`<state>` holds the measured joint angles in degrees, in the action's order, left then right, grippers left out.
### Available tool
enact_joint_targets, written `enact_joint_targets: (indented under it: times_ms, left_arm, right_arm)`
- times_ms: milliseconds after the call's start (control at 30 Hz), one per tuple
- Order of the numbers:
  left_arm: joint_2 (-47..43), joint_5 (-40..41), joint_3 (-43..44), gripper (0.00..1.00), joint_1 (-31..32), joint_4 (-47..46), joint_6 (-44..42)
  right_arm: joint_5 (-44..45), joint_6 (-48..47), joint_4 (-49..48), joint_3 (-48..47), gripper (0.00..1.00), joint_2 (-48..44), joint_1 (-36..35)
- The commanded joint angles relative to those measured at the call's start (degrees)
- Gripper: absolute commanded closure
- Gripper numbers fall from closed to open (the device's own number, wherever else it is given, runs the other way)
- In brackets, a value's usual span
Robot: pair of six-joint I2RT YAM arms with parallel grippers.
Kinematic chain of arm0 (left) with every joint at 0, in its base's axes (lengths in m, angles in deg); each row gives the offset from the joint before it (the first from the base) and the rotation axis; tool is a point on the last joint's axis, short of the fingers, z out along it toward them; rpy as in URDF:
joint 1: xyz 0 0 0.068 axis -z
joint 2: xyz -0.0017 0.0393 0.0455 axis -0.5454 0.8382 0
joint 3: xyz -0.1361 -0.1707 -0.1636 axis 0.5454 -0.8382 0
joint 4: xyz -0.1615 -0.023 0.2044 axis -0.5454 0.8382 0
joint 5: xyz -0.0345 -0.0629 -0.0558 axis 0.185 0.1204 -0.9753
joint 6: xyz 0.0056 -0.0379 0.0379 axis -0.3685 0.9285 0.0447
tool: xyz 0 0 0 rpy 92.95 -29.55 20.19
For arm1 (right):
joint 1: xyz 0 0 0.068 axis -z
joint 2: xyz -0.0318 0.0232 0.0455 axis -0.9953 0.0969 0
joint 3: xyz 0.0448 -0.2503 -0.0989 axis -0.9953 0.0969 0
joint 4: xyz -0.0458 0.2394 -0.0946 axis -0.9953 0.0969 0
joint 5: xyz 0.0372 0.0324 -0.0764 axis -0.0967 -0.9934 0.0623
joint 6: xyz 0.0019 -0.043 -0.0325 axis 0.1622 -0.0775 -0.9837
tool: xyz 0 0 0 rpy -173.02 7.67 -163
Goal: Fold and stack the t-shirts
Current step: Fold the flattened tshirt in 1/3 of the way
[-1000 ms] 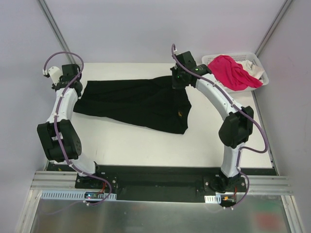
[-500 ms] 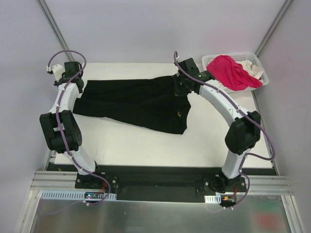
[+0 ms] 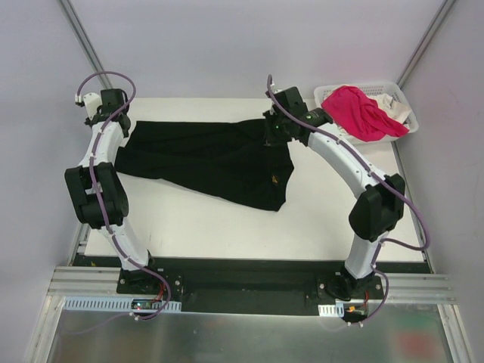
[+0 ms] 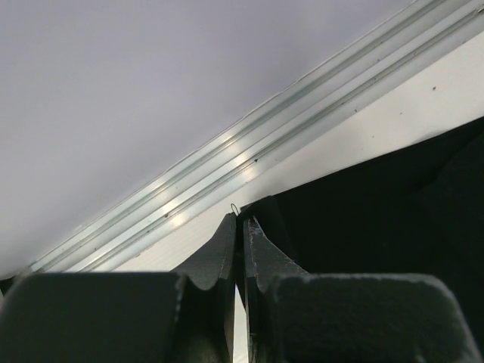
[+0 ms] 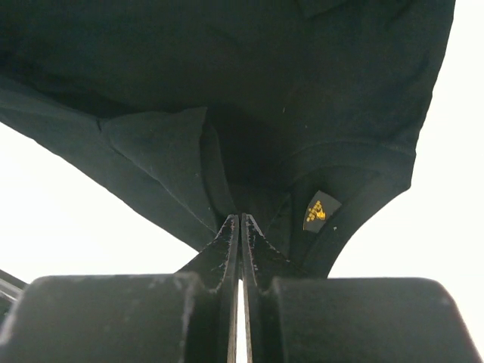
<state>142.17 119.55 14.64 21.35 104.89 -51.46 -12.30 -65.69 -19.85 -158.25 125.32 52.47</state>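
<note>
Fingers (image 5: 224, 249) closed; pink shirt (image 3: 361, 112) in basket (image 3: 408, 108)

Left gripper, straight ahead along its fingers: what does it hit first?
Shut on a corner of the black t-shirt, the left gripper points just past the cloth edge at a bare strip of table, then the aluminium rail. Probably table first; depth is unclear from the wrist view.

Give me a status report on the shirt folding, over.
Left claw, right claw shut on black t-shirt, far edge. Pink t-shirt in basket. Nothing blocking.
</note>
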Motion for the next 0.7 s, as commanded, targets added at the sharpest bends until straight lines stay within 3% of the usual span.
enact_joint_targets:
  times_ms: [0, 567, 667]
  left_arm:
    - [2.91, 2.62, 1.62, 1.0, -0.16, -0.89, -2.03]
    - [12.23, 2.71, 5.31, 0.97, 1.6, -0.81, -3.08]
    - [12.05, 2.71, 5.75, 0.88, 2.03, -0.81, -3.08]
  right_arm:
    - [-0.51, 0.03, 0.12, -6.16, 0.99, 1.72, -0.03]
    - [-2.97, 1.43, -0.58, -8.1, 0.99, 6.91, 0.06]
    - [-3.58, 1.69, -0.67, -7.93, 0.99, 7.61, 0.06]
